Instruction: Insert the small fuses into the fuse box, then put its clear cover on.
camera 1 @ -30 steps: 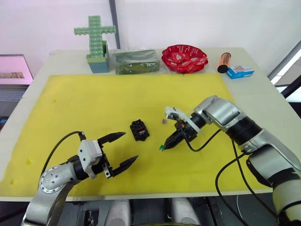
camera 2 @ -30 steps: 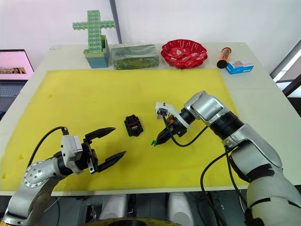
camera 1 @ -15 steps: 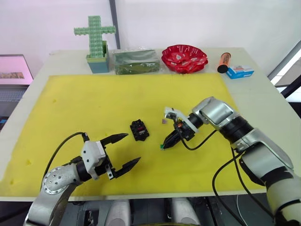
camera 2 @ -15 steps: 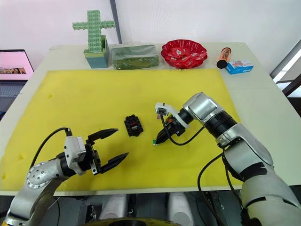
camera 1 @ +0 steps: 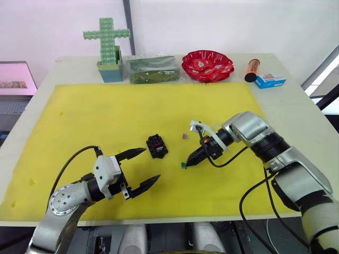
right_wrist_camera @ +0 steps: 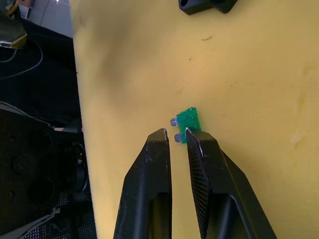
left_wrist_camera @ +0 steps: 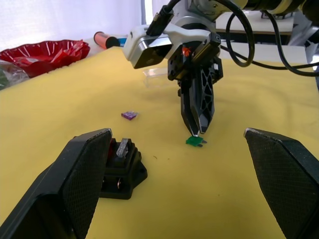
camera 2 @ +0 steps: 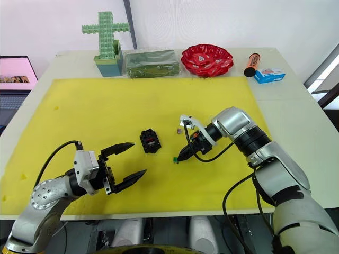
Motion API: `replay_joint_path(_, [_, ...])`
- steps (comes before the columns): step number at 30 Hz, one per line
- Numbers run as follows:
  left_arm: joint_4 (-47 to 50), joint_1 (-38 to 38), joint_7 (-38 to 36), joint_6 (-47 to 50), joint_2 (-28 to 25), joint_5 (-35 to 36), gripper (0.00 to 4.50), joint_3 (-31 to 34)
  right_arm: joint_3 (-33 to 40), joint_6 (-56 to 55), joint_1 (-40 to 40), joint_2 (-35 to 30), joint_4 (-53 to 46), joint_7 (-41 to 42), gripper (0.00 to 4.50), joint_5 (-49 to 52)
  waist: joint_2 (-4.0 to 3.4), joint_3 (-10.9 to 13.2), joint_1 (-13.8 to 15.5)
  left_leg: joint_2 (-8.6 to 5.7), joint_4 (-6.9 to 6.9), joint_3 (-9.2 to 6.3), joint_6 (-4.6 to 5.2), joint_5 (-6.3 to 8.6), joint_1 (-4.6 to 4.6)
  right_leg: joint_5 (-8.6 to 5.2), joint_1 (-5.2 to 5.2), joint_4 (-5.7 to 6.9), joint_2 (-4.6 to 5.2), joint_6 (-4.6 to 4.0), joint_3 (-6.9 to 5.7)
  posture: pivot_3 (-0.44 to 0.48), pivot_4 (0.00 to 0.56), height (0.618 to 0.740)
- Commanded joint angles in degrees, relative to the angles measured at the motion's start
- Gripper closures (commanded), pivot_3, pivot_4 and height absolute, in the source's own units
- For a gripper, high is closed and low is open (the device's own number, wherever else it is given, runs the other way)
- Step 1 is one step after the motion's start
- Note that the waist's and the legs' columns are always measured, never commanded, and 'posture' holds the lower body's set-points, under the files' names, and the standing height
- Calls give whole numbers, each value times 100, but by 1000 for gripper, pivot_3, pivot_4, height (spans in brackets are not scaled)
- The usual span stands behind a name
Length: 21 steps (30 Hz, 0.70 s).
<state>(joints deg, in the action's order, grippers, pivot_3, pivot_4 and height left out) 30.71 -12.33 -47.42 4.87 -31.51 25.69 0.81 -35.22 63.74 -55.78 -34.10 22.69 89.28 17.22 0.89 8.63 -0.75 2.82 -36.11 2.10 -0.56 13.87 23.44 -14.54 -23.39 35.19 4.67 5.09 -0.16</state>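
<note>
Yellow mat (camera 1: pixel 106 116) covers tabletop. Left claw (camera 1: pixel 142 168) spread wide, hovering near fuse box (camera 1: pixel 157 146) at mat centre. Right claw (right_wrist_camera: pixel 178 135) nearly pressed together, holding nothing, one tip touching green fuse (right_wrist_camera: pixel 188 119). Purple fuse (left_wrist_camera: pixel 129 115) lies apart.

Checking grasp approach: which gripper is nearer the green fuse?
Right. The right gripper has its fingertips at the green fuse, which lies flat on the yellow mat. The left gripper hovers open well away, beside the fuse box.
</note>
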Motion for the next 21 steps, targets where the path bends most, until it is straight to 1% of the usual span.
replay_joint_path(1, [295,29,26,50,-42,100,0,28,194,88,-25,-19,-24,-49,3849,99,0,0,0,0,0,0,0,0,0,0,0,0,0,0,0,0,150,740])
replay_joint_path(8, [450,1,72,179,-60,104,0,40,311,192,-67,-123,63,-14,3849,192,0,0,3,0,-1,0,0,0,0,0,1,0,0,0,0,0,150,740])
replay_joint_path(10, [471,3,78,203,-60,104,0,50,503,292,-101,-136,53,-30,3849,338,0,0,3,0,-1,1,0,0,0,0,1,0,0,0,0,0,150,740])
replay_joint_path(11, [479,-5,78,212,-61,106,0,59,783,213,-46,-173,-103,-90,3849,469,0,0,1,0,-1,0,0,0,0,0,1,0,0,1,0,0,150,740])
replay_joint_path(13, [486,-23,69,216,-64,110,0,77,1106,129,81,-303,-445,-97,3849,656,0,0,9,0,-1,0,0,0,0,0,1,0,-1,1,0,0,150,740])
replay_joint_path(16, [471,-57,31,197,-78,122,0,105,1730,-60,530,-351,-1071,-479,3849,872,2,-1,23,-1,0,-2,0,0,0,0,5,0,-1,1,-1,0,150,740])
replay_joint_path(17, [468,-56,26,197,-78,124,0,104,1747,-123,610,-393,-1200,-439,3849,910,3,-2,15,-2,-1,-2,0,0,0,0,5,-1,-1,1,-1,0,150,740])
replay_joint_path(19, [459,-47,10,192,-81,126,0,92,1541,-1,618,-478,-1285,-310,3849,915,2,-1,8,-2,-2,-2,0,0,-1,1,6,-1,-1,1,-1,0,150,740])
replay_joint_path(20, [447,-16,4,195,-78,122,0,68,1319,270,503,-419,-1040,-365,3849,835,1,-1,-3,-2,-2,-2,0,0,-2,0,6,0,-1,1,-1,0,150,740])
replay_joint_path(21, [441,2,-1,195,-75,119,0,53,1174,474,417,-366,-853,-431,3602,783,2,-1,-16,-1,-2,-2,0,0,-3,0,5,1,-1,1,-1,0,150,740])
